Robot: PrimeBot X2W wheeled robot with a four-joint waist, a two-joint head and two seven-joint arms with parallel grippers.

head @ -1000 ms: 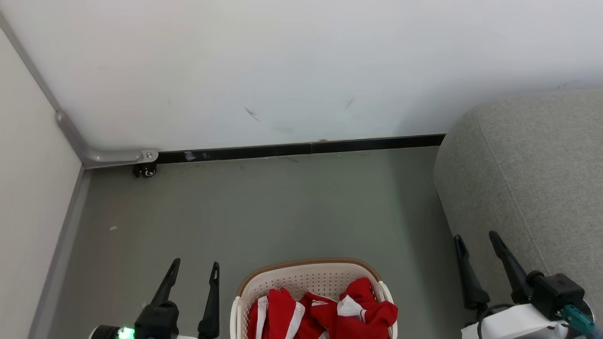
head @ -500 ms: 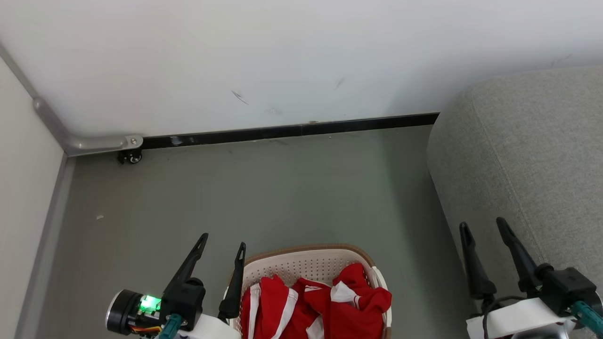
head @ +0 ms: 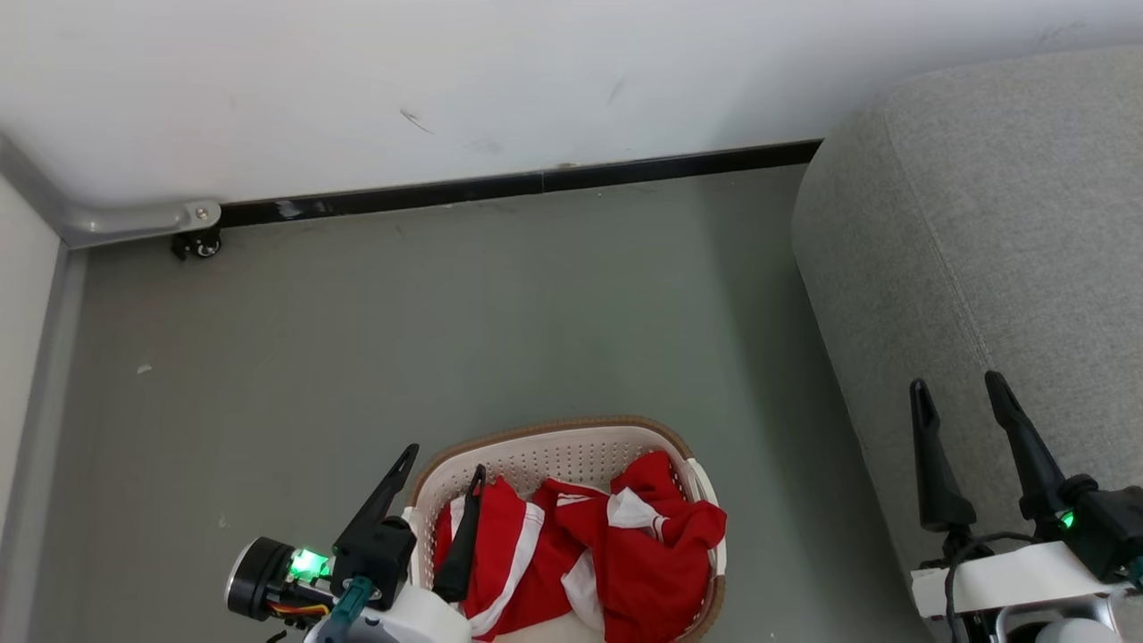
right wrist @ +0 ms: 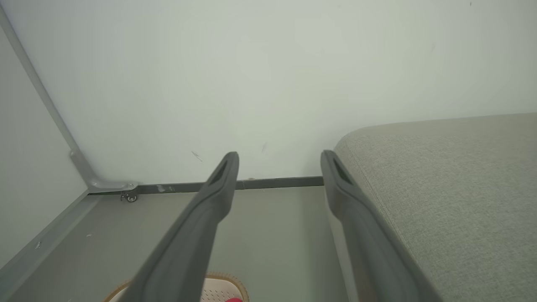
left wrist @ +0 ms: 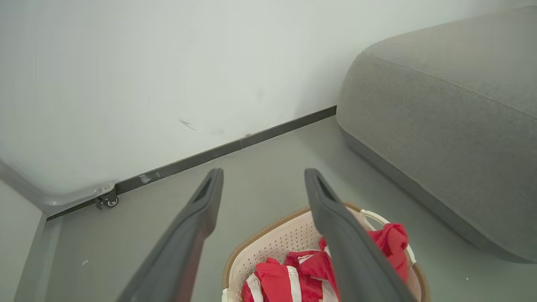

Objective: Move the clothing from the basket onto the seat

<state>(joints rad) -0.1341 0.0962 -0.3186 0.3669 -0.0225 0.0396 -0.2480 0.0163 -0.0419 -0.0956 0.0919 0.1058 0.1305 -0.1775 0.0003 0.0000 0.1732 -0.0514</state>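
Note:
The cream basket with a brown rim stands on the floor at the bottom centre of the head view. Red clothing with white stripes is heaped inside it, also seen in the left wrist view as clothing in the basket. My left gripper hangs open above the basket's left rim, one finger over the clothing, nothing between the fingers. My right gripper is open and empty, over the front edge of the grey seat. The seat fills the right side; seat.
A white wall with a black skirting strip runs behind the grey floor. A grey panel with a small caster wheel closes the left side. Open floor lies between the basket and the wall.
The head camera has tilted down, so the whole scene has shifted up in the picture. My left gripper has moved right, from beside the basket to over its left rim. Both grippers stay open.

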